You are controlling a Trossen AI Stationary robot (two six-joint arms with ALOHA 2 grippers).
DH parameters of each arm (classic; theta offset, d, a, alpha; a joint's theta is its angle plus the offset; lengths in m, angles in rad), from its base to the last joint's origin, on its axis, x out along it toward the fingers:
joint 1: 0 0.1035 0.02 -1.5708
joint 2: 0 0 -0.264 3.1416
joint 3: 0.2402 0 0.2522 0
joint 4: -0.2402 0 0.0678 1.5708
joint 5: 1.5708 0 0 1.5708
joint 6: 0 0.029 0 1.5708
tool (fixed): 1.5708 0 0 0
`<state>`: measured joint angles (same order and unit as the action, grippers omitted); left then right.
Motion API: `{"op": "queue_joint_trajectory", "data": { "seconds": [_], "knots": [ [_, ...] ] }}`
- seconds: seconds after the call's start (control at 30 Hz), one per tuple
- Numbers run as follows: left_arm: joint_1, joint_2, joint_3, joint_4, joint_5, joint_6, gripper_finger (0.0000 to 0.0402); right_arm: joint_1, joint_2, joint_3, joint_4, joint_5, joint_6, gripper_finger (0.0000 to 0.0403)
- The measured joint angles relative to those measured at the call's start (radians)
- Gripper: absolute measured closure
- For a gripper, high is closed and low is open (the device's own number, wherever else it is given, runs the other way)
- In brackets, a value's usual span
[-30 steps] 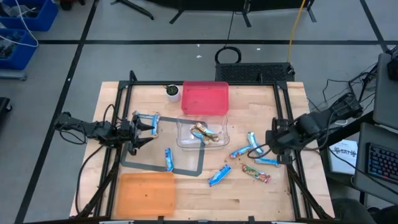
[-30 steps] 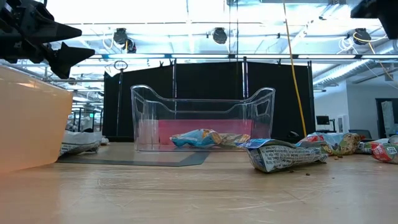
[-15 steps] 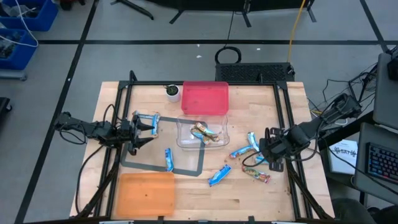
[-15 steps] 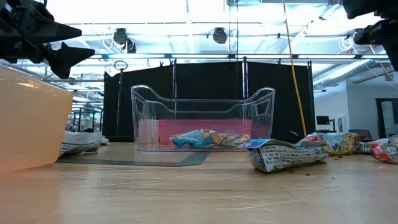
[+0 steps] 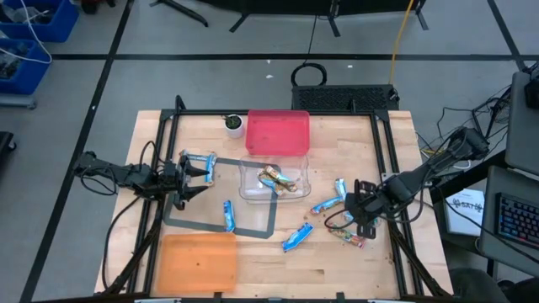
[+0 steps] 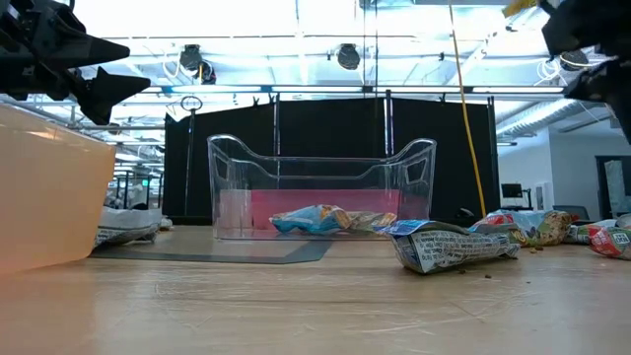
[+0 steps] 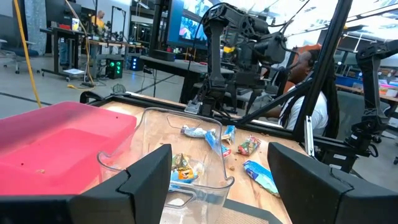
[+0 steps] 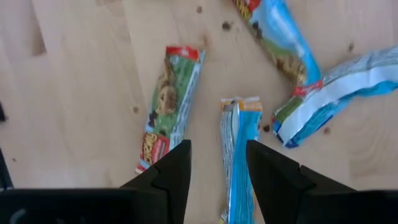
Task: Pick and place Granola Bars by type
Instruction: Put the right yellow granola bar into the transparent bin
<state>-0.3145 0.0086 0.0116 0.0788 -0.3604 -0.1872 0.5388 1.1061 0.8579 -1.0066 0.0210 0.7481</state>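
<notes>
Several foil bars lie loose on the table's right half: blue ones [image 5: 296,236] [image 5: 324,204] and a tan one with red and green marks [image 5: 346,234]. More bars lie inside the clear bin [image 5: 274,178]. My right gripper [image 5: 349,209] hovers open over the loose bars. In the right wrist view its fingers [image 8: 168,177] stand on either side of a blue bar [image 8: 239,149], with the tan bar [image 8: 165,109] beside it. My left gripper [image 5: 192,172] waits open at the table's left, facing the clear bin [image 7: 180,155].
A red bin [image 5: 278,132] stands behind the clear bin, with a white cup [image 5: 234,125] to its left. An orange bin [image 5: 199,261] sits at the near left. Blue bars [image 5: 200,160] [image 5: 228,215] lie by a grey frame outline on the table.
My right gripper has moved toward the table's left and a little toward its near edge, coming over the loose bars. Its fingers stay open. The bars have not moved.
</notes>
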Motion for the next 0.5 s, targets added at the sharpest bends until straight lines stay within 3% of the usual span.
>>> {"op": "queue_joint_trajectory", "data": {
  "seconds": [0.23,0.5],
  "knots": [
    [0.000,0.000,0.000,0.000,0.000,0.000,0.0133,-0.009,0.000,-0.062,0.012,-0.076,-0.013,0.0246],
    [0.000,0.000,0.000,0.000,0.000,0.000,0.0133,-0.008,0.003,-0.121,0.055,0.035,-0.027,0.0143]
  ]
}}
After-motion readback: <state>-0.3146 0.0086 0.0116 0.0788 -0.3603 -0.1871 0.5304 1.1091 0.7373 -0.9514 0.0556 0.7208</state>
